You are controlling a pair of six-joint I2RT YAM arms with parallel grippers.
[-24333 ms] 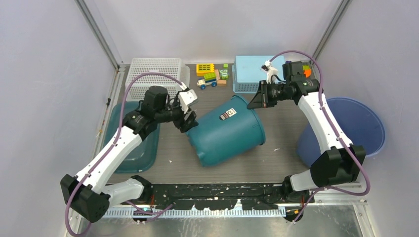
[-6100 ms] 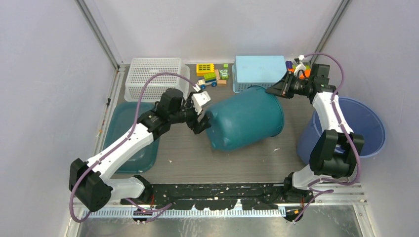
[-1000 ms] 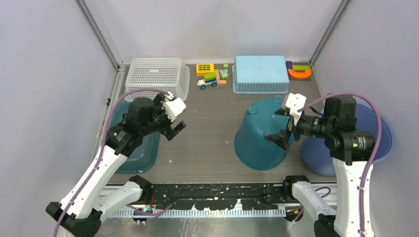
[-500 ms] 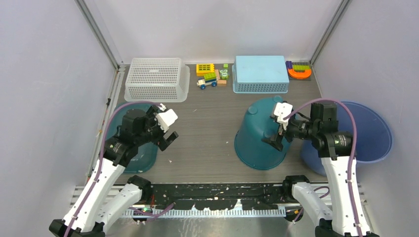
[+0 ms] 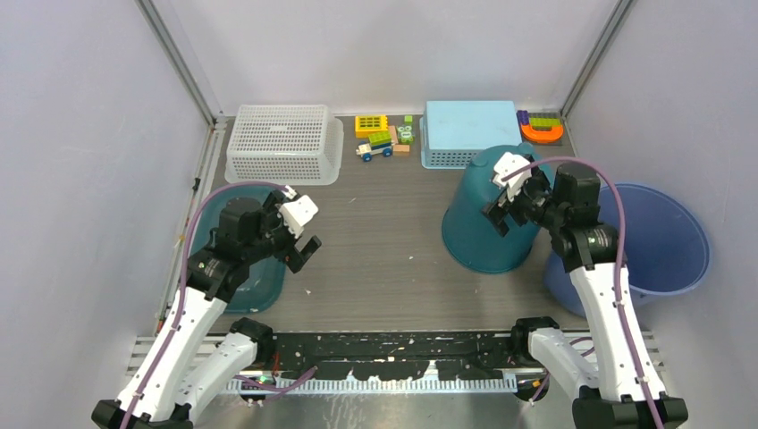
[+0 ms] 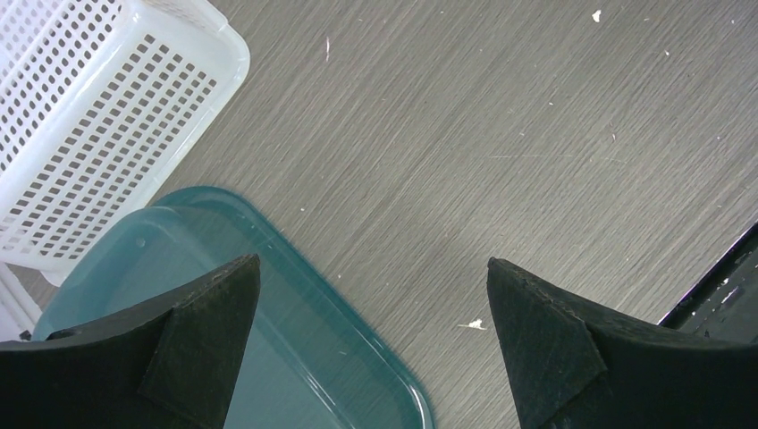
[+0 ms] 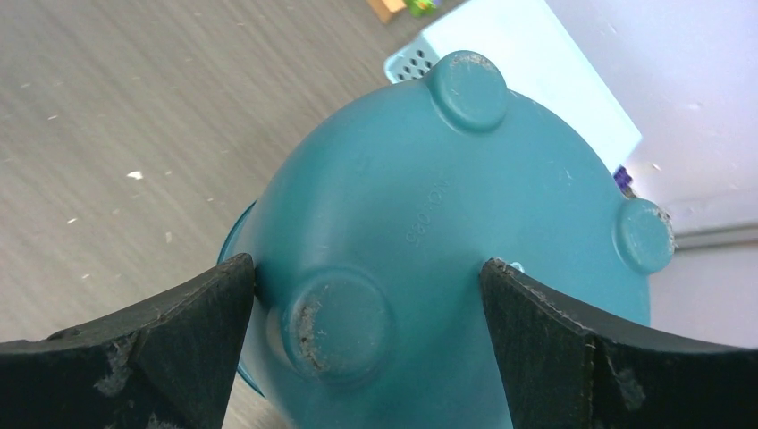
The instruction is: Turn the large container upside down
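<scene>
The large container (image 5: 483, 234) is a teal bucket standing mouth-down on the table, right of centre, its base up. In the right wrist view its base (image 7: 447, 206) shows three round feet. My right gripper (image 5: 508, 202) hovers open over that base. In the right wrist view the right gripper (image 7: 366, 286) has its two fingertips either side of the nearest foot and grips nothing. My left gripper (image 5: 301, 243) is open and empty far to the left. In the left wrist view the left gripper (image 6: 371, 277) hangs over the edge of a teal tray (image 6: 268, 349).
A white perforated basket (image 5: 282, 141) and a light blue box (image 5: 472, 130) stand at the back, with small toys (image 5: 380, 136) between them and an orange toy (image 5: 542, 128) in the corner. A blue bucket (image 5: 670, 241) sits at the right, and the teal tray (image 5: 255, 284) at the left.
The container has shifted back and right, toward the light blue box. My right gripper let go of its rim and is now at its base. The left gripper drew back slightly.
</scene>
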